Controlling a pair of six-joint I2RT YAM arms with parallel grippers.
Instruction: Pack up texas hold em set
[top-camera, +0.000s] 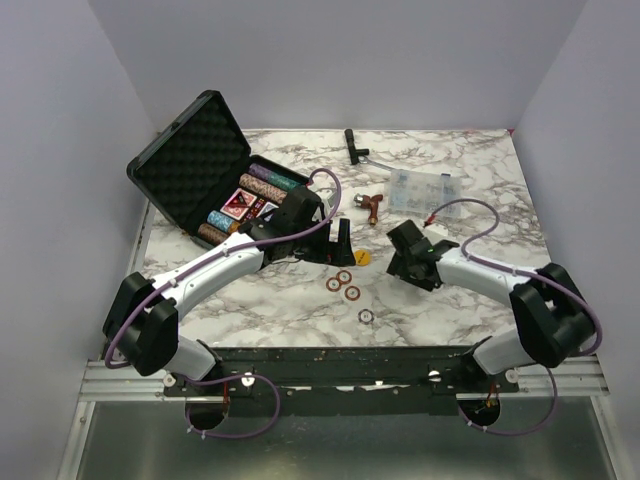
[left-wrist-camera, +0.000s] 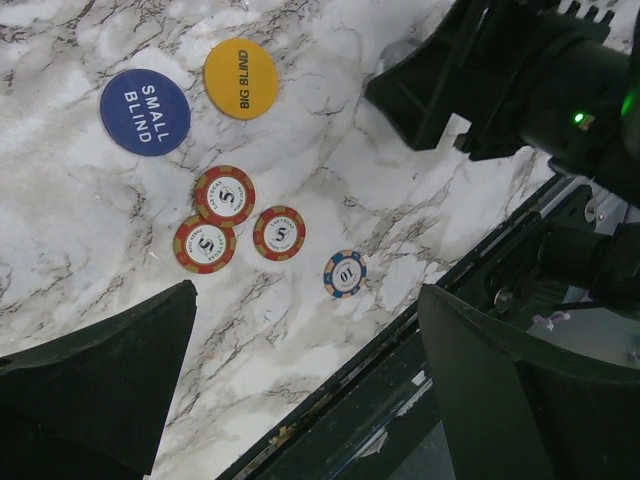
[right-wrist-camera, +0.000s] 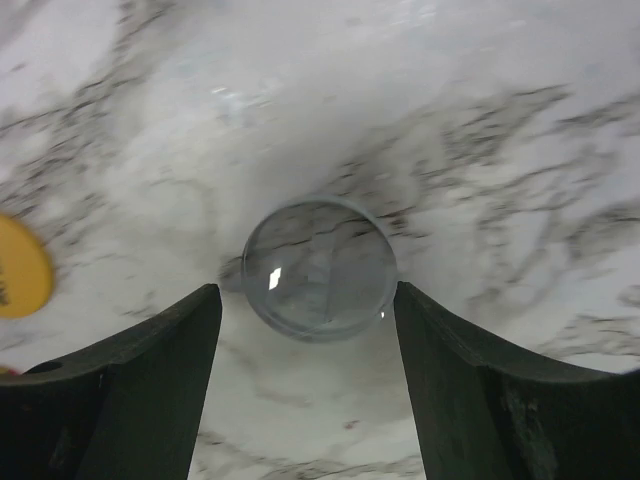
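Set part-open jaws of right gripper (right-wrist-camera: 308, 288) astride a clear disc (right-wrist-camera: 318, 268), likely to pinch it; hung left gripper (left-wrist-camera: 305, 300) wide open over red chips (left-wrist-camera: 224, 195) near the far-left open briefcase (top-camera: 190, 160)

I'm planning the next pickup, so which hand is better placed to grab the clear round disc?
Right. The right hand has the clear disc lying between its open fingers on the marble table, while the left hand hangs by the red chips instead.
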